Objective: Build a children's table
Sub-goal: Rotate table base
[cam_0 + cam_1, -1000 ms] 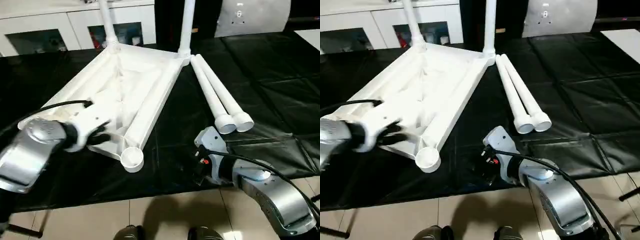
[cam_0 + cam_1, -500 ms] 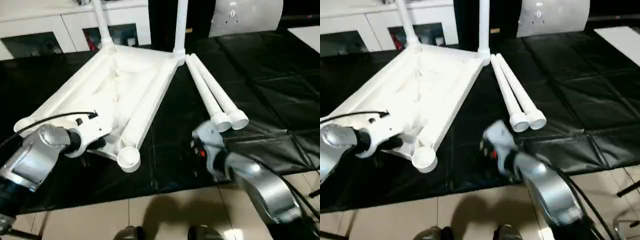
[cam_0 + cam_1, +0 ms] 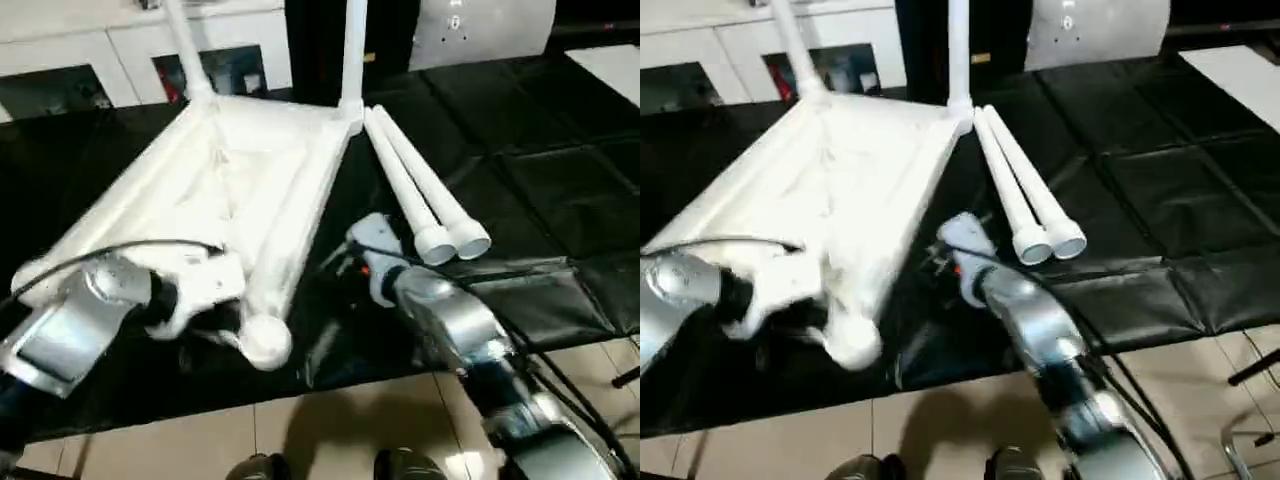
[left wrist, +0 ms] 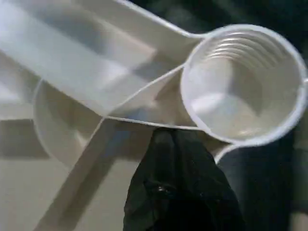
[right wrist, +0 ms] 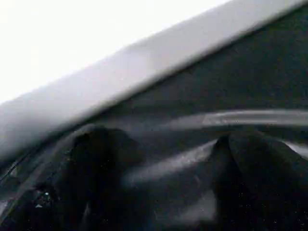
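Work surface [image 3: 560, 150]: black-covered; it carries the whole kit, and we take the top as our landmark.
Top [image 3: 250, 170]: we see it lying upside down, ribbed side up, so the corner sockets face us for the legs.
Fitted legs [image 3: 352, 50]: two stand upright in the top's far corners; by our judgement half the legs are in.
Loose legs [image 3: 425, 195]: a pair lying side by side, touching, just off the top's right edge with flared ends toward us, within reach of our right arm.
Near socket [image 4: 245, 84]: round and empty, at the top's near corner; we judge it the next to fill.
Left gripper [image 3: 205, 310]: at the top's near end, beside that socket. In our wrist view both black fingers [image 4: 180, 192], closed together, sit at the rim next to the socket, probably to steady the top; we cannot tell whether the fingers are clamped on the rim.
Right gripper [image 5: 159, 187]: fingers apart with nothing between them, low over the black cover, between the top's right edge and the loose legs.
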You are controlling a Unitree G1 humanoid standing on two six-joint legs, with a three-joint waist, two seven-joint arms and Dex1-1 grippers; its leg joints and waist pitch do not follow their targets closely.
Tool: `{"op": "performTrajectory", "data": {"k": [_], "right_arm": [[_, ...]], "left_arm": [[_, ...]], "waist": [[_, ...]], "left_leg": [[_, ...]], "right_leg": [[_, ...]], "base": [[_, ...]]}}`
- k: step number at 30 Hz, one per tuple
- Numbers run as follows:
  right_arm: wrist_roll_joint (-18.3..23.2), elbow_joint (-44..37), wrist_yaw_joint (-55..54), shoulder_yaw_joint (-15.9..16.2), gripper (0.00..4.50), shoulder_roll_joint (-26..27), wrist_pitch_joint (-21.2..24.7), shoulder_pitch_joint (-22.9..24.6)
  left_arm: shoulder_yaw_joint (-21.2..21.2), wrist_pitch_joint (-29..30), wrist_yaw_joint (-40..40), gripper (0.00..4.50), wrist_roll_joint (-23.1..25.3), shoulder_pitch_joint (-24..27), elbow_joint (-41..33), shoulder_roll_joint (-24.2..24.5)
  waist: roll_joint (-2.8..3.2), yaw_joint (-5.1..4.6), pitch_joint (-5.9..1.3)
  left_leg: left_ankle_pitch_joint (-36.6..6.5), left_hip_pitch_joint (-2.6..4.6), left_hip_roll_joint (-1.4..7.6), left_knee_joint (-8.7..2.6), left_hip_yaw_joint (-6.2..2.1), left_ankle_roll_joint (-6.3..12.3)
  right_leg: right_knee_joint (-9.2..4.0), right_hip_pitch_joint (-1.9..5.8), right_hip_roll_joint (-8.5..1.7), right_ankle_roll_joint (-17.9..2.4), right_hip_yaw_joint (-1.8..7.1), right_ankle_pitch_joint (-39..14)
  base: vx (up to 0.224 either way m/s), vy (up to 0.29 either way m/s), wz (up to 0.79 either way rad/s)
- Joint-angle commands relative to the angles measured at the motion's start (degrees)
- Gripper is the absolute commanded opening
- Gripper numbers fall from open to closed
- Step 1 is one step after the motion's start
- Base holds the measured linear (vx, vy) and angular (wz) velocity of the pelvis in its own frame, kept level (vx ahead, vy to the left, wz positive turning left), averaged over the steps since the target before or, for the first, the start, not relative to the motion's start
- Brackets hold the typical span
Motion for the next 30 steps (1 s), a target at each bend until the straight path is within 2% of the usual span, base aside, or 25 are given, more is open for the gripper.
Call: {"op": "performTrajectory", "data": {"k": [1,4,7,8,13,16,17,19,20,21,23,24,26,29,30], "right_arm": [[-0.8,3.9,0.4,1.4,4.50,1.0,-1.1,-0.4],[-0.9,6.7,0.9,1.5,4.50,2.6,-3.8,-1.7],[-0.4,7.7,1.5,1.1,4.50,3.9,-5.5,-2.6],[-0.5,8.4,1.8,1.0,4.50,4.3,-6.3,-3.1],[-1.2,11.8,2.5,0.5,4.50,6.0,-9.9,-4.9],[-1.4,12.9,2.6,0.3,4.50,6.2,-11.1,-5.3],[-1.6,13.3,2.6,0.3,4.50,6.3,-11.5,-5.5],[-1.7,13.6,2.5,0.1,4.50,6.4,-12.0,-5.7],[-1.9,13.5,2.2,0.0,4.50,6.4,-12.3,-5.8],[-2.3,13.0,1.6,-0.4,4.50,6.1,-12.7,-5.8],[-2.6,12.9,1.4,-0.9,4.50,6.0,-13.1,-5.8],[-2.8,12.0,1.1,-1.7,4.50,5.4,-13.3,-5.3],[-2.9,9.9,0.6,-2.4,4.50,4.3,-13.2,-4.4],[-2.4,6.8,0.1,-3.7,4.50,3.1,-12.6,-3.4],[-1.6,2.8,-0.4,-5.4,4.50,1.9,-11.5,-2.5]], "left_arm": [[-1.1,0.8,-1.2,0.06,-1.2,0.8,-1.8,-0.1],[-1.2,1.2,-1.0,0.06,-1.8,1.3,-3.2,-0.8],[-0.9,1.6,-0.8,0.06,-2.7,1.6,-4.2,-2.3],[-0.7,1.9,-0.6,0.06,-2.9,1.6,-4.5,-2.9],[0.2,1.6,3.5,0.06,-3.3,0.5,-3.7,-8.4],[0.5,1.3,4.9,0.06,-3.2,-0.2,-2.8,-10.2],[0.6,0.9,5.4,0.06,-2.8,-0.4,-2.4,-10.9],[0.8,0.1,6.5,0.06,-1.9,-0.8,-1.4,-11.7],[1.0,-1.1,8.1,0.06,-0.7,-1.3,0.3,-12.5],[1.7,-3.1,11.1,0.06,1.4,-2.4,3.4,-14.0],[2.3,-4.1,12.8,0.06,2.5,-3.1,5.2,-14.8],[3.1,-5.9,15.8,0.06,4.1,-4.4,8.4,-16.0],[3.6,-8.3,18.6,0.06,5.6,-5.7,11.6,-16.8],[4.1,-9.2,19.7,0.06,5.8,-6.2,12.9,-17.3],[4.9,-9.1,19.0,0.06,4.7,-5.9,12.4,-17.6]], "waist": [[0.59,0.03,-3.52],[0.49,-0.38,-3.01],[0.43,-0.60,-2.88],[0.23,-0.71,-2.84],[0.30,-1.19,-2.86],[0.09,-1.57,-3.10],[0.54,-1.61,-3.07],[0.33,-1.93,-3.24],[0.59,-1.99,-3.25],[0.76,-1.96,-3.42],[0.71,-1.83,-3.31],[0.73,-1.81,-3.35],[0.50,-1.63,-3.50],[0.61,-1.11,-3.61],[0.65,-0.95,-3.58]], "left_leg": [[-15.7,1.79,3.42,-4.25,-1.71,-0.50],[-20.2,1.82,3.33,-4.47,-1.91,-1.58],[-22.0,1.92,3.28,-4.52,-2.06,-1.90],[-22.2,1.95,3.33,-4.56,-2.03,-1.86],[-22.1,1.85,3.36,-4.45,-2.06,-1.52],[-20.2,1.45,3.20,-4.30,-2.06,-0.47],[-19.9,1.37,3.18,-4.30,-2.11,-0.24],[-18.6,1.18,3.17,-4.18,-1.98,0.47],[-17.8,1.08,3.13,-4.13,-1.95,1.09],[-16.4,1.02,3.09,-3.95,-1.94,1.57],[-16.3,1.22,3.16,-3.92,-1.78,1.98],[-15.8,0.94,3.09,-3.91,-1.84,2.25],[-15.9,1.21,3.09,-3.84,-1.80,2.30],[-14.5,1.24,3.32,-3.84,-1.72,2.87],[-14.3,1.20,3.35,-3.84,-1.67,3.00]], "right_leg": [[-3.23,2.63,-4.37,-13.6,3.55,-12.6],[-3.63,2.44,-4.38,-12.0,3.57,-18.1],[-3.94,2.33,-4.45,-11.2,3.63,-21.4],[-4.05,2.26,-4.43,-11.1,3.67,-21.8],[-3.99,2.21,-4.41,-11.7,3.68,-20.8],[-3.83,2.57,-4.41,-12.1,3.61,-18.9],[-3.78,2.61,-4.42,-12.2,3.59,-18.5],[-3.77,2.72,-4.32,-12.6,3.53,-16.6],[-3.80,2.73,-4.20,-12.9,3.42,-15.4],[-3.53,2.87,-4.20,-13.2,3.39,-13.7],[-3.74,2.71,-4.09,-13.3,3.37,-14.0],[-3.68,2.94,-4.13,-13.2,3.28,-13.8],[-3.84,2.89,-4.14,-12.8,3.25,-14.4],[-3.61,2.76,-4.20,-13.0,3.33,-13.3],[-3.70,2.84,-4.19,-12.8,3.36,-13.1]], "base": [[0.000,0.000,0.00],[0.000,0.000,0.00],[0.000,0.000,0.00],[0.000,0.000,0.00],[0.000,0.000,0.00],[0.000,0.000,0.00],[0.000,0.000,0.00],[0.000,0.000,0.00],[0.000,0.000,0.00],[0.000,0.000,0.00],[0.000,0.000,0.00],[0.000,0.000,0.00],[0.000,0.000,0.00],[0.000,0.000,0.00],[0.000,0.000,0.00]]}}
